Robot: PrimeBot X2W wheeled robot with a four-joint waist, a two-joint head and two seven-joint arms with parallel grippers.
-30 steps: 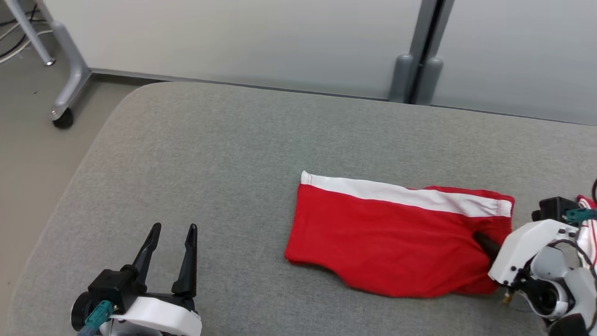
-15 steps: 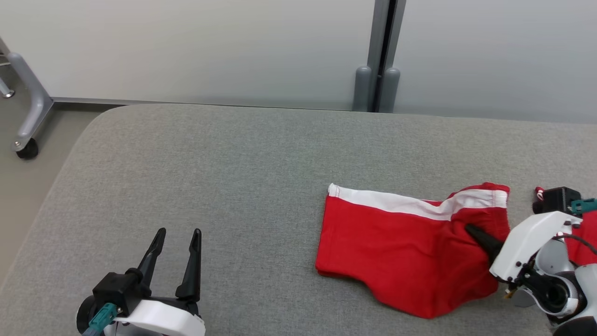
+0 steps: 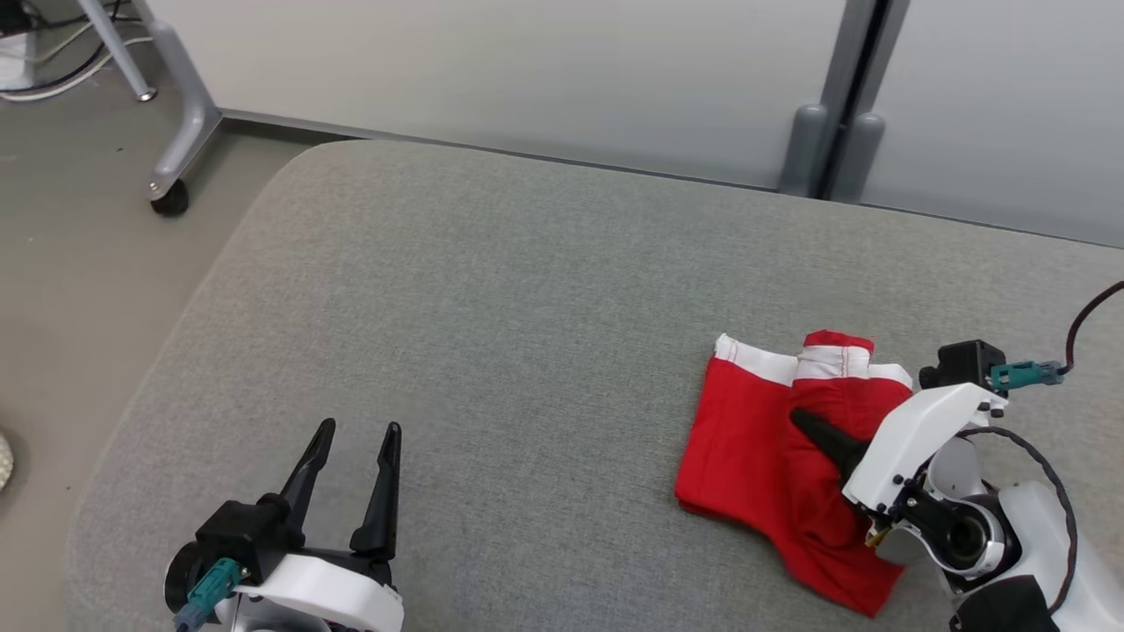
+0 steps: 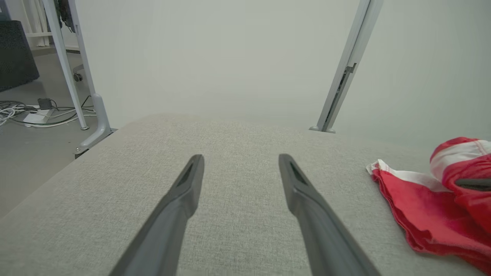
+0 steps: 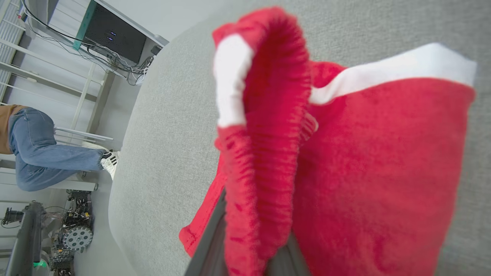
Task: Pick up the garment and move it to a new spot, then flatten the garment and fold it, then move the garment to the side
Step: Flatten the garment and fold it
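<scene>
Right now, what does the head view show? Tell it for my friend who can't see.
The right pincer is shut on bunched red shorts with a white band, at the right of a gray table. The left pincer is open at the lower left, holding nothing.

On your unit:
- left gripper: two long tapered black fingers, black mounting block, white left shell, teal left plug.
- right gripper: white right shell with small dark screws, teal right plug on a black box, dark cable.
</scene>
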